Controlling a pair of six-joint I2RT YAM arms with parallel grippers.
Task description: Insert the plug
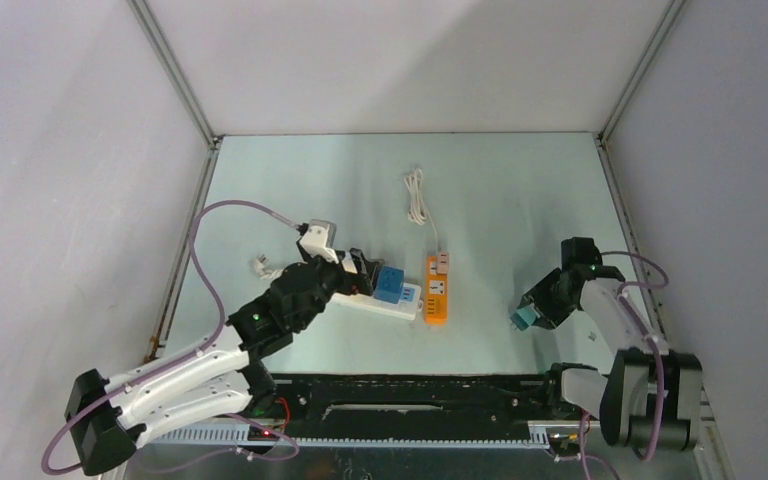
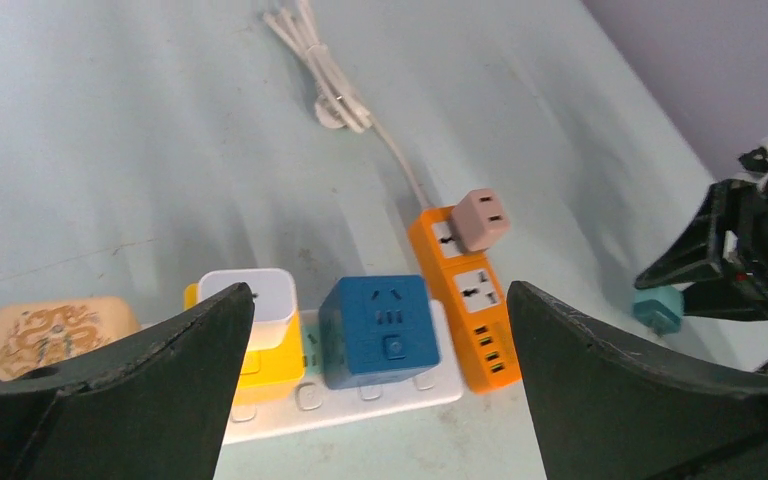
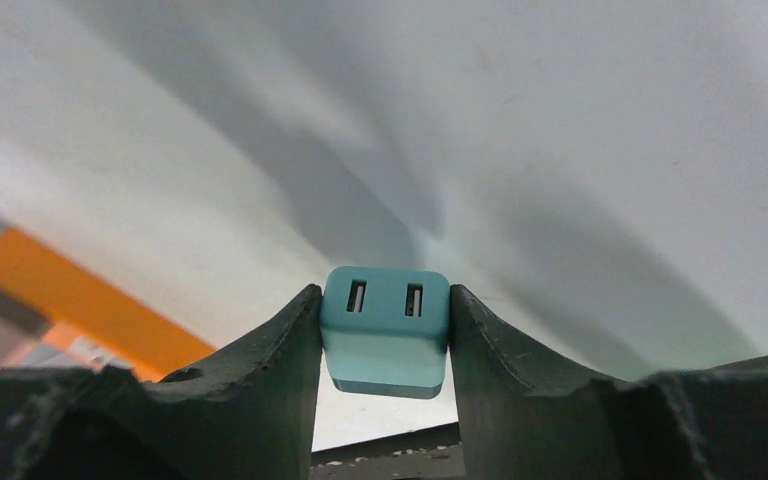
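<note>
Right gripper (image 3: 385,325): jaws partly closed, fingers (image 3: 280,350) pressed on both flanks of the teal plug (image 3: 385,345), its two slots facing the wrist camera. Orange power strip (image 3: 70,300) lies well off to this gripper's left.

Left gripper (image 2: 380,300): spread wide, holding nothing, hovers over the white power strip (image 2: 360,395). Blue cube adapter (image 2: 375,330) sits on that strip, below its fingers.

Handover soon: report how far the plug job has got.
Done: the right gripper has its jaws closed on the teal plug. In hand: it holds the plug well right of the orange power strip. Left: carry it over and push it into a socket. The left gripper hangs open above the white strip.
</note>
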